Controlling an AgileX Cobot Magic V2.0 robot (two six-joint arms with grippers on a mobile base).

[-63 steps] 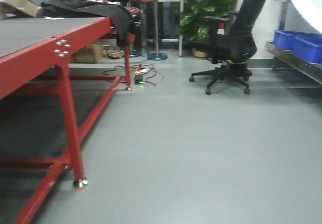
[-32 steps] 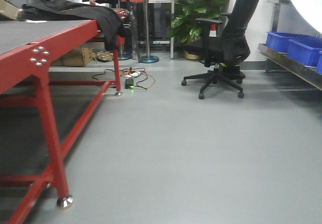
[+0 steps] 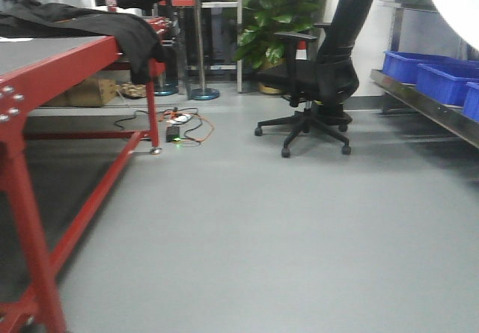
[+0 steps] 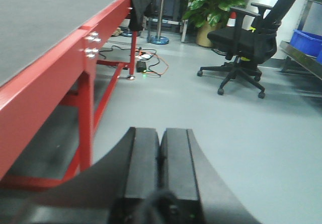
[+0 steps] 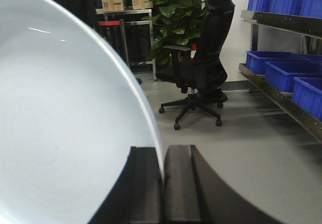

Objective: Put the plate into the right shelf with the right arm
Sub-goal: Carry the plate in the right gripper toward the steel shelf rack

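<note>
The plate (image 5: pixel 60 123) is glossy pale white and fills the left half of the right wrist view, held on edge. My right gripper (image 5: pixel 163 156) is shut on its rim, one finger on each face. A white blur of the plate (image 3: pixel 458 4) also cuts the top right corner of the front view. The right shelf (image 5: pixel 282 25) is a steel rack along the right side, its lower rail (image 3: pixel 430 107) carrying blue bins (image 3: pixel 430 78). It stands ahead and to the right, apart from the plate. My left gripper (image 4: pixel 160 138) is shut with nothing in it, high over the grey floor.
A red-framed table (image 3: pixel 45 71) with a black cloth (image 3: pixel 90 22) on it runs along the left. A black office chair (image 3: pixel 322 71) stands mid-floor before a potted plant (image 3: pixel 277 11). Cables and a small power box (image 3: pixel 176 131) lie on the floor by the table leg.
In the front view the table, chair and plant have slid left, and more of the shelf's blue bins shows at the right. The plate stays in the top right corner.
</note>
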